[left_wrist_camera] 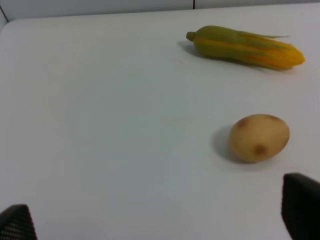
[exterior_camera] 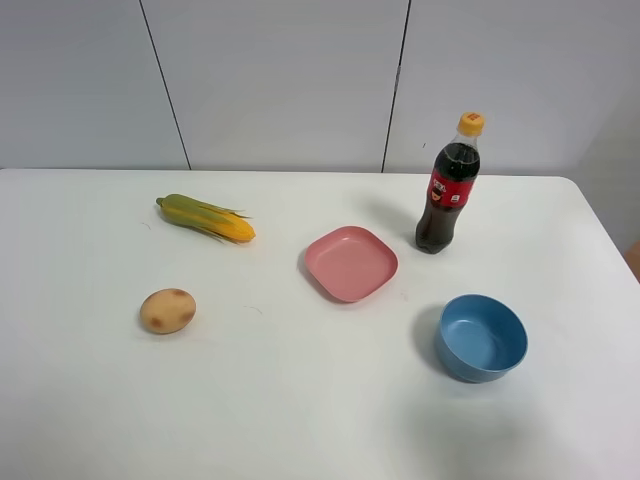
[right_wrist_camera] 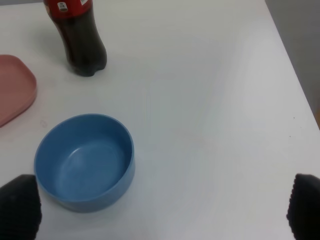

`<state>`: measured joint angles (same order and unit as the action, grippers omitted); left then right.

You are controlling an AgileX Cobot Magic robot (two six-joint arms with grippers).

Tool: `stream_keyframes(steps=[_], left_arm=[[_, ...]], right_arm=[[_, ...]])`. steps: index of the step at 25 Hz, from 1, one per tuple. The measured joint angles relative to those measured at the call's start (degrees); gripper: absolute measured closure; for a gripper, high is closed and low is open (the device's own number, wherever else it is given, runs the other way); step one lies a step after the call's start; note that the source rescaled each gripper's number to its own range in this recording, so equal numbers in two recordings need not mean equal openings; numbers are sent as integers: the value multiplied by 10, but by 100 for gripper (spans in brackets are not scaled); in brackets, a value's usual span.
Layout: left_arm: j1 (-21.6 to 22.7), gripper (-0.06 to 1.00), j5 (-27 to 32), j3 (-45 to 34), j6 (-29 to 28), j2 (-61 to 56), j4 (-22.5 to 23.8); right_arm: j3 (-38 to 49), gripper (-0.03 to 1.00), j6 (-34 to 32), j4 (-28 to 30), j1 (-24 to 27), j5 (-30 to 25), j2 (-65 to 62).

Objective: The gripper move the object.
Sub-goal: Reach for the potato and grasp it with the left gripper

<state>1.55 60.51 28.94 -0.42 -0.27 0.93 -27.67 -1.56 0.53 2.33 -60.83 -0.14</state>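
The object is a tan potato-like lump [exterior_camera: 168, 311] with brown blotches. It lies on the white table at the left front, and it also shows in the left wrist view [left_wrist_camera: 259, 137]. My left gripper [left_wrist_camera: 159, 220] is open and empty, short of the potato, with only its black fingertips [left_wrist_camera: 301, 206] showing. My right gripper [right_wrist_camera: 161, 209] is open and empty, close to the blue bowl [right_wrist_camera: 85, 161]. Neither arm shows in the exterior high view.
A yellow-green corn cob [exterior_camera: 206, 217] lies behind the potato. A pink plate [exterior_camera: 350, 263] sits mid-table. A cola bottle [exterior_camera: 449, 187] stands at the back right. The blue bowl [exterior_camera: 480, 337] is at the right front. The table's right edge [right_wrist_camera: 295, 75] is near the bowl.
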Motion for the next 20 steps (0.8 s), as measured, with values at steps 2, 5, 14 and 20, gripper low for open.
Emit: stream_keyframes(steps=[2, 5, 14, 20], left_arm=[[0, -6, 0, 0, 0, 0, 0], [0, -6, 0, 0, 0, 0, 0], [0, -6, 0, 0, 0, 0, 0], [0, -6, 0, 0, 0, 0, 0]], right_arm=[[0, -3, 0, 0, 0, 0, 0], [0, -3, 0, 0, 0, 0, 0], [0, -3, 0, 0, 0, 0, 0], [0, -3, 0, 0, 0, 0, 0]])
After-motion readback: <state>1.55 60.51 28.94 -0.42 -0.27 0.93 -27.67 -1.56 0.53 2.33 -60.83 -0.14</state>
